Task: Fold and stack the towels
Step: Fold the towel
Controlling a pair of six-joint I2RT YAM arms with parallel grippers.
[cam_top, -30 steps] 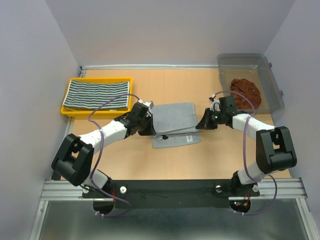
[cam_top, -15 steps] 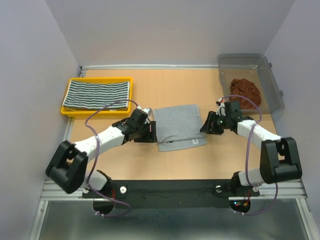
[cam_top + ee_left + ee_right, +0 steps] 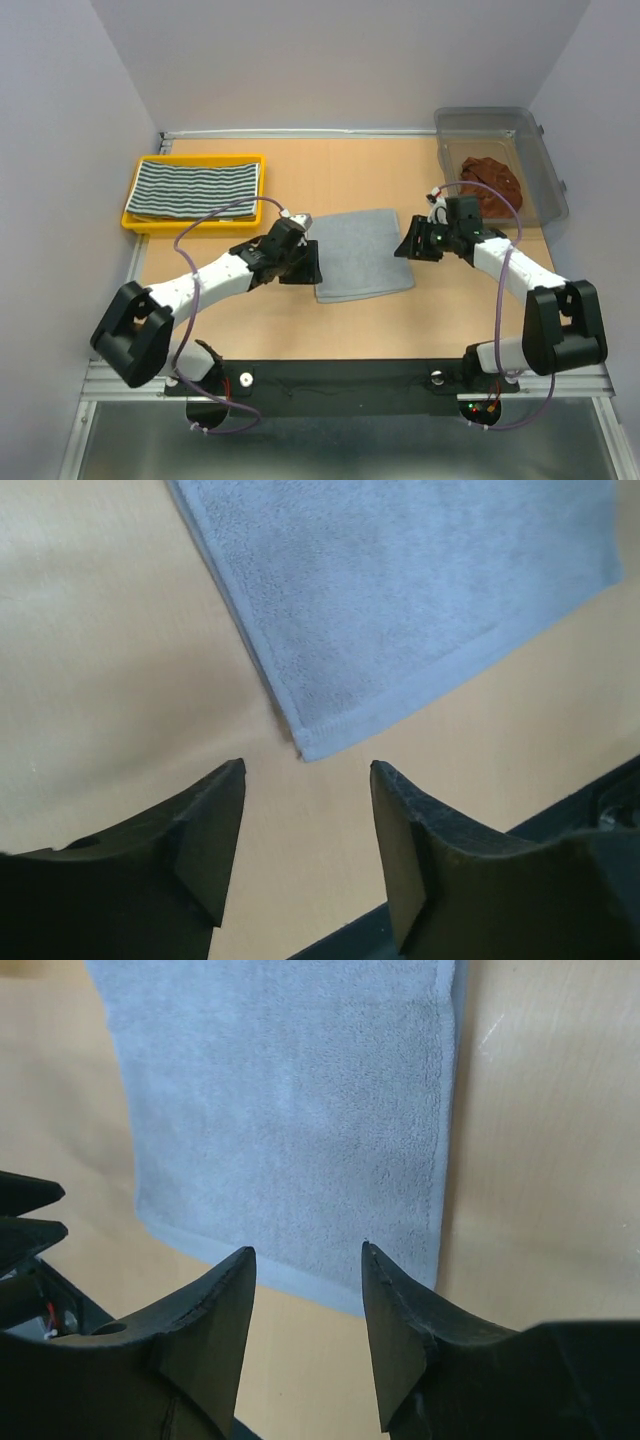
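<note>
A plain grey towel [image 3: 362, 254] lies folded flat in the middle of the table; it also fills the upper part of the left wrist view [image 3: 400, 600] and of the right wrist view [image 3: 290, 1110]. My left gripper [image 3: 303, 263] stands open just off the towel's left edge, nothing between its fingers [image 3: 308, 770]. At the towel's right edge my right gripper [image 3: 412, 245] is open too, its fingertips just over the towel near its front corner [image 3: 308, 1252]. A black-white striped towel [image 3: 196, 190] lies folded in the yellow tray [image 3: 130, 218]. A rust-brown towel [image 3: 492, 185] sits crumpled in the clear bin [image 3: 500, 125].
The yellow tray stands at the table's far left, the clear bin at the far right. The black base rail [image 3: 340, 385] runs along the near edge.
Both grippers have opened and let go of the grey towel, which now lies folded flat. Both are still at its side edges.
</note>
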